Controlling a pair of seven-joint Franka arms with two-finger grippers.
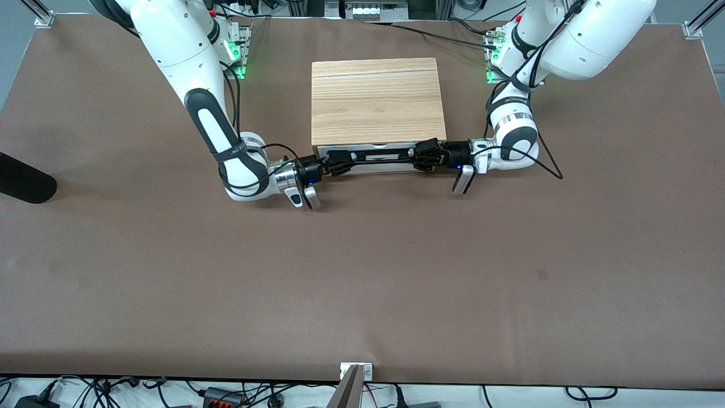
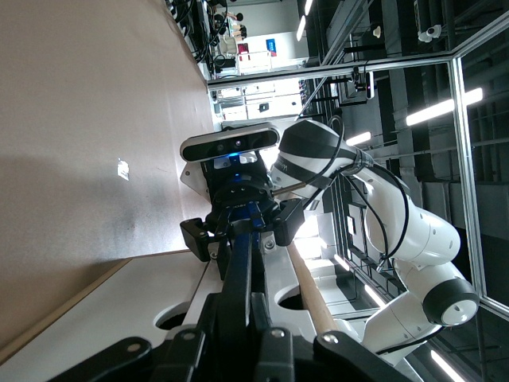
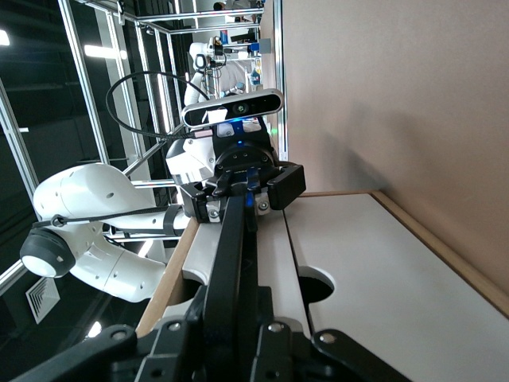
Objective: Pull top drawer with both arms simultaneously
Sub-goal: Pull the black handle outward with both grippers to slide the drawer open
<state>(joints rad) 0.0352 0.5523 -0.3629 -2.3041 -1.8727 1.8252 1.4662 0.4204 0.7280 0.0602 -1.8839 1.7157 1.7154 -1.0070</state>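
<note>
1. The top drawer [image 1: 380, 160] is sitting just above the middle of the front view, at the lower edge of the wooden cabinet [image 1: 376, 102], and it is showing only a thin white strip, so it is looking barely opened, if at all.
2. The left claw [image 1: 426, 156] is coming in from the right of the frame and is clamping tight on the black bar handle [image 1: 380, 158] at its right-hand end.
3. The right claw [image 1: 338, 162] is coming in from the left of the frame and is sitting around the handle's other end. Its jaws are closing in on the bar, though I cannot tell whether the grip is firm yet.
4. Progress, as I judge it: the reaching is done and both claws are lining up on the handle. The pull itself is remaining, with both arms drawing the drawer toward the lower part of the frame together.
5. Count: two arms, two claws, one cabinet, two drawers in sight, one bar handle, all on one brown counter [image 1: 362, 272].
</note>
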